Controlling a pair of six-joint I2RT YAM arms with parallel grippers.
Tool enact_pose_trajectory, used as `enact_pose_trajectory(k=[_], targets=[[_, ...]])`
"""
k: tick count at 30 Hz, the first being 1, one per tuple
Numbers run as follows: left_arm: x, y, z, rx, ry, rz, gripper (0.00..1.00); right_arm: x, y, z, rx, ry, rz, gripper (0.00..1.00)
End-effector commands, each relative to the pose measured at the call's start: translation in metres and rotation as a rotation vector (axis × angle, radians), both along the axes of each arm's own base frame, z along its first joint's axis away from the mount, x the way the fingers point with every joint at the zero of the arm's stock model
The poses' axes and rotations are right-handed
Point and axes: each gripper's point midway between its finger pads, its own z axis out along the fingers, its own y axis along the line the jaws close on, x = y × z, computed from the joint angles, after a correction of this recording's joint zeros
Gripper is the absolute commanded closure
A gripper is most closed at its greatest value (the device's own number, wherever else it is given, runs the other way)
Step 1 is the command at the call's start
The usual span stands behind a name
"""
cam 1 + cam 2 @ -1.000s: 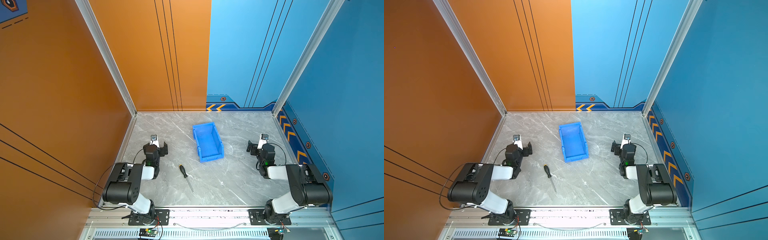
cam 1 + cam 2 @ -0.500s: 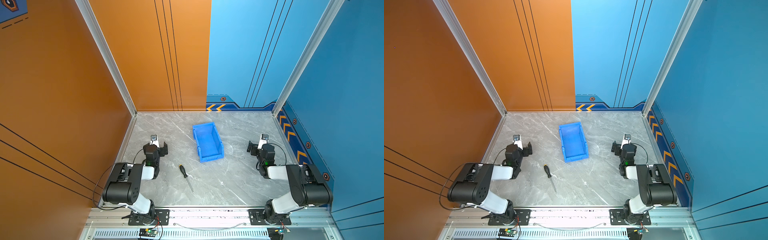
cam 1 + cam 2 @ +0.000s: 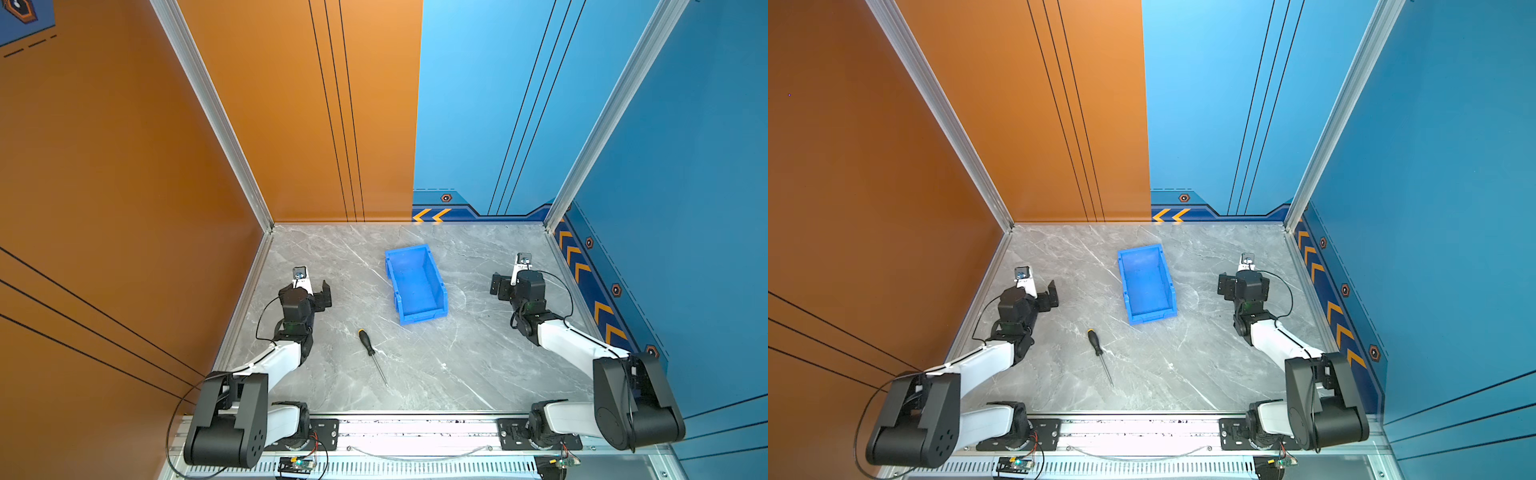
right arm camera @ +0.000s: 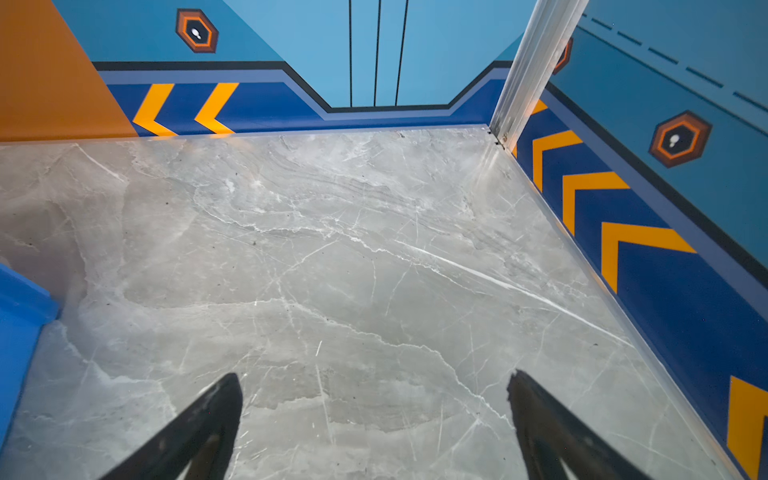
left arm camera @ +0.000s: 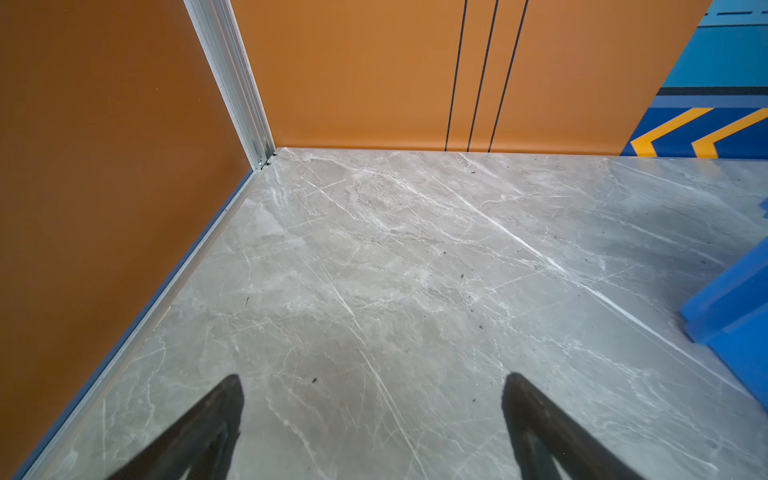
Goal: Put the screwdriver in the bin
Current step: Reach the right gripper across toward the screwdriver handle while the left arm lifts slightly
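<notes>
One screwdriver [image 3: 371, 353], one bin [image 3: 415, 286], two arms, and one hand on each arm. The screwdriver lies flat on the surface [image 3: 457, 365], outside the bin, near its lower front corner but not touching it. Its black handle points toward the back and slightly left and its thin shaft toward the front rail [image 3: 415, 432]. In both top views it sits between the arms, nearer the left one.

The left hand [image 5: 370, 380] is spread wide over bare grey marble and holds nothing. The right hand [image 4: 374, 378] is spread just as wide and holds nothing either.

The surface is veined grey stone, closed in by orange walls [image 3: 124, 166] at the left and back, and blue walls [image 3: 685, 166] at the back and right. Aluminium posts [image 3: 216, 116] stand in the corners.

The bin stands mid-surface, well apart from every wall. Open marble lies between it and each hand, and all around the screwdriver.
</notes>
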Motion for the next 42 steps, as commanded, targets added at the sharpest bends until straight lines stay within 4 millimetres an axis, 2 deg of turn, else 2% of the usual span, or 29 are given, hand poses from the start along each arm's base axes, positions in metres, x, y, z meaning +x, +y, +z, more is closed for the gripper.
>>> enact_pose_trajectory(k=[1,4,6,10,15,21,24,27,28,30,32,37,42], targets=[[-0.007,-0.001,0.001,-0.079,0.113,0.031,0.02,-0.016,0.002,0.011,-0.032,0.064,-0.069,0.0],[-0.012,-0.01,0.004,-0.108,0.217,0.015,0.02,-0.027,0.005,0.022,-0.015,0.117,-0.148,0.0],[-0.014,-0.02,0.004,-0.139,0.249,-0.032,0.02,-0.028,0.018,0.027,0.012,0.151,-0.116,0.0],[-0.022,-0.033,0.01,-0.212,0.257,-0.083,0.02,-0.036,0.06,0.044,0.01,0.192,0.025,0.0],[-0.046,-0.041,0.01,-0.295,0.326,-0.084,0.02,-0.049,0.118,0.045,0.011,0.33,0.245,0.0],[-0.075,-0.077,0.022,-0.377,0.45,-0.249,0.02,-0.065,0.189,0.065,0.091,0.34,0.489,0.0],[-0.093,-0.096,0.033,-0.393,0.46,-0.336,0.02,-0.069,0.216,0.062,0.124,0.384,0.534,0.0],[-0.113,-0.106,0.038,-0.417,0.486,-0.389,0.02,-0.072,0.239,0.053,0.18,0.432,0.56,0.0],[-0.119,-0.107,0.038,-0.423,0.497,-0.398,0.02,-0.071,0.246,0.054,0.184,0.436,0.571,0.0],[-0.13,-0.105,0.034,-0.423,0.521,-0.395,0.02,-0.081,0.269,0.054,0.151,0.451,0.639,0.0],[-0.135,-0.104,0.033,-0.423,0.529,-0.393,0.02,-0.084,0.279,0.056,0.123,0.475,0.668,0.0],[-0.127,-0.089,0.026,-0.42,0.527,-0.301,0.02,-0.084,0.308,0.064,0.136,0.483,0.707,0.0],[-0.119,-0.091,0.013,-0.514,0.574,-0.296,0.02,-0.088,0.347,0.062,0.116,0.5,0.727,0.0]])
